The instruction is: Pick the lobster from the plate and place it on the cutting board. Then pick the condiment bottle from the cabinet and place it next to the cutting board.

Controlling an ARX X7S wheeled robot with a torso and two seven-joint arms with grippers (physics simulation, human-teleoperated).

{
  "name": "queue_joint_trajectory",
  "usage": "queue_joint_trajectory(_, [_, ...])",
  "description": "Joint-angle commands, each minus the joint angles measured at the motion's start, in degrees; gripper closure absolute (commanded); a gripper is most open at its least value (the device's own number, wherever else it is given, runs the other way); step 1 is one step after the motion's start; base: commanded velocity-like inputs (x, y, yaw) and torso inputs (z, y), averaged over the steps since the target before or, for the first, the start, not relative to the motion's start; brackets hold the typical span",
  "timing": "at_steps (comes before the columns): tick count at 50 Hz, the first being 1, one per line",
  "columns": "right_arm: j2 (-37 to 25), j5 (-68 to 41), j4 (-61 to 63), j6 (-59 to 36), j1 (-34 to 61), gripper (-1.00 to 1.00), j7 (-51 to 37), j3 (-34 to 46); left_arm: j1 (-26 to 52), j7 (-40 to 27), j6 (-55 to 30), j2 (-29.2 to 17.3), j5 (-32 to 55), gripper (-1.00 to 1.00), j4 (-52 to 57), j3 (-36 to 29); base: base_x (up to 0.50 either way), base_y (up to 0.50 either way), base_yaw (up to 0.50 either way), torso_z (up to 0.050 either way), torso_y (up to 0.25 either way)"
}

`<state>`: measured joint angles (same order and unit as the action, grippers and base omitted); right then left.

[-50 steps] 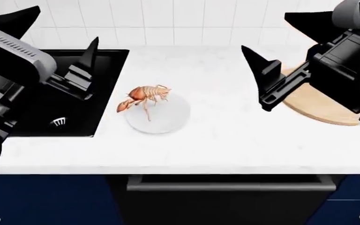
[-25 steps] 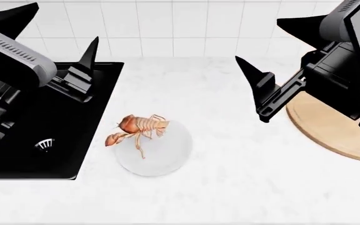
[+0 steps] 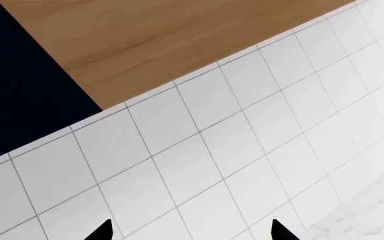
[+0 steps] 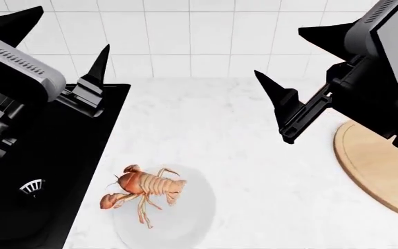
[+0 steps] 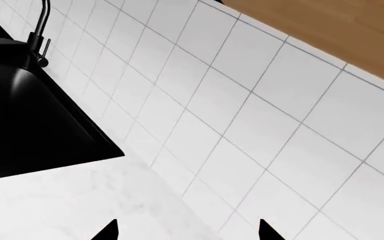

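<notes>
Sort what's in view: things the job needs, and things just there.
Job things: lobster lying on the plate; cutting board at the right; left gripper and right gripper, both open and empty. The bottle is not in view.

Just there: black sink, faucet, tiled wall, counter.

The white marbled countertop runs back to a white tiled wall at 12 o'clock. A black sink is recessed into it at 9 o'clock. The plate rests directly on the countertop at 6 o'clock, just beside the sink edge. The cutting board lies flat on the countertop at 3 o'clock, well apart from the plate and partly cut off by the frame edge.
</notes>
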<state>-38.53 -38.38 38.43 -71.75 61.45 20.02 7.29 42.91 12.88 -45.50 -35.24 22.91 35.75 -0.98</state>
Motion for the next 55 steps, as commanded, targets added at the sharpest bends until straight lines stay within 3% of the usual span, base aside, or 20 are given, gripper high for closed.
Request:
queue_joint_trajectory(1, [3.98, -5.92, 0.95, -5.26, 2.62, -1.0, 0.0, -1.78, -0.51, -0.15, 0.1, -0.28, 0.21, -1.0, 0.57, 0.18, 0.0, 0.0, 0.0, 0.0, 0.0])
queue_joint_trajectory(7, [12.4, -14.28, -2.92, -17.14, 7.42, -1.0, -2.1, -4.31, -1.06, 0.02, 0.7, -0.45, 0.33, -1.0, 0.29, 0.61, 0.0, 0.0, 0.0, 0.0, 0.0])
queue_joint_trajectory(15, [14.0, -33.28, -10.77, -17.56, 10.06, -1.0, -14.86, 3.53, -2.26, -0.03, 1.57, -0.64, 0.46, -1.0, 0.08, 1.65, 0.0, 0.0, 0.0, 0.0, 0.0])
queue_joint_trajectory(24, [13.83, -24.27, -6.78, -7.58, 0.87, -1.0, -7.99, 18.05, -4.35, -0.06, 2.92, -1.09, 0.02, -1.0, -0.52, 2.45, 0.0, 0.0, 0.0, 0.0, 0.0])
queue_joint_trajectory(43, [21.41, -22.78, -19.35, -6.8, 11.72, -1.0, -2.67, 24.55, -7.1, 0.81, 6.67, -0.5, 0.12, -1.0, -2.59, 3.36, 0.0, 0.0, 0.0, 0.0, 0.0])
queue_joint_trajectory(50, [23.15, -18.04, -24.68, -2.42, 11.26, -1.0, 0.56, 30.33, -7.19, -0.17, 5.69, -1.51, 1.5, -1.0, -0.56, 7.32, 0.0, 0.0, 0.0, 0.0, 0.0])
queue_joint_trajectory(55, [23.14, -16.29, -26.45, -0.6, 10.04, -1.0, 1.47, 32.58, -6.57, -1.68, 2.25, -3.05, 5.14, -1.0, 4.54, 14.34, 0.0, 0.0, 0.0, 0.0, 0.0])
